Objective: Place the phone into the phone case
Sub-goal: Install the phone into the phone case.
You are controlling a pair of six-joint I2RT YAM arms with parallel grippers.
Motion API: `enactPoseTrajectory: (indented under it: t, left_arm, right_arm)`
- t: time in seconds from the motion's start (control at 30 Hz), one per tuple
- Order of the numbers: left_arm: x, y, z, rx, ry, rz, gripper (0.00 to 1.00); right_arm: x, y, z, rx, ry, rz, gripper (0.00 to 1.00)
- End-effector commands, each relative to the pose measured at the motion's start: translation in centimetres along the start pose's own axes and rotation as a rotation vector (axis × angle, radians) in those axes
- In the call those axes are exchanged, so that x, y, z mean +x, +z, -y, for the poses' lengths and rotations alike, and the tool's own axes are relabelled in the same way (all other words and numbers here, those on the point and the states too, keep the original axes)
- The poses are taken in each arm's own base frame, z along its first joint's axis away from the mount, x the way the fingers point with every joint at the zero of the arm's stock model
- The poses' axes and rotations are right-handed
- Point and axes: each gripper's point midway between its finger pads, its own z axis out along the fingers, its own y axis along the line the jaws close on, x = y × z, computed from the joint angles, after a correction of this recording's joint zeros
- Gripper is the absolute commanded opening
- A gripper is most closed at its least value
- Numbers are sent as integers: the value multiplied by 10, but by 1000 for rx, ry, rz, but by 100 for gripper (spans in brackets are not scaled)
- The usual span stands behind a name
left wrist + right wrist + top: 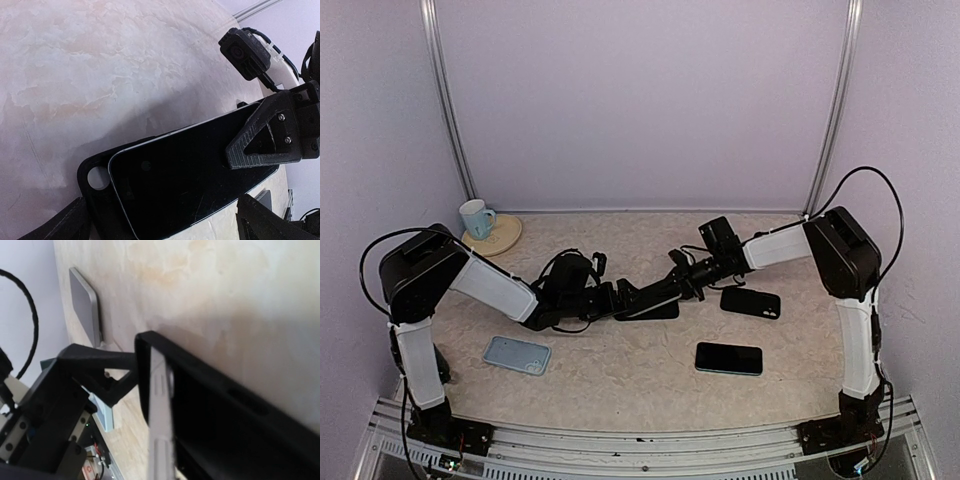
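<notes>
The left tool [618, 298] stands spread wide, its two fingers [65, 226] straddling the near end of the phone [190, 180] without closing on it. The right tool [270, 135] comes in from the other side with its fingers nearly closed, pinching the phone's edge, and its tip rests on the phone's dark glass face.

The phone lies on top of the black phone case [94, 200] in the middle of the tabletop [620, 385], between the two arms. It isn't seated flush. At the camera-hole end the case sticks out past the phone's corner, and from the right wrist the phone's silvery edge sits tilted up above the case's rim.

Just right of them another black case [750, 302] lies flat, and a second dark phone [728, 358] is a bit nearer the front edge. A pale blue case [516, 354] sits front left. A mug [475, 217] stands on a round coaster [507, 238] in the far left corner.
</notes>
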Motion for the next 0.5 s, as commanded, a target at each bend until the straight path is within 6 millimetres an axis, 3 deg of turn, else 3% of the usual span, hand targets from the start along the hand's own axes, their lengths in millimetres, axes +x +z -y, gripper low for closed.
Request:
enactPoseTrajectory:
  t: [0.0, 0.47]
  left_arm:
    - [13, 7, 20, 64, 5, -46, 99]
    - [13, 6, 32, 97, 7, -54, 99]
  right_arm:
    - [5, 19, 6, 4, 1, -18, 0]
    - [10, 37, 8, -5, -15, -35, 0]
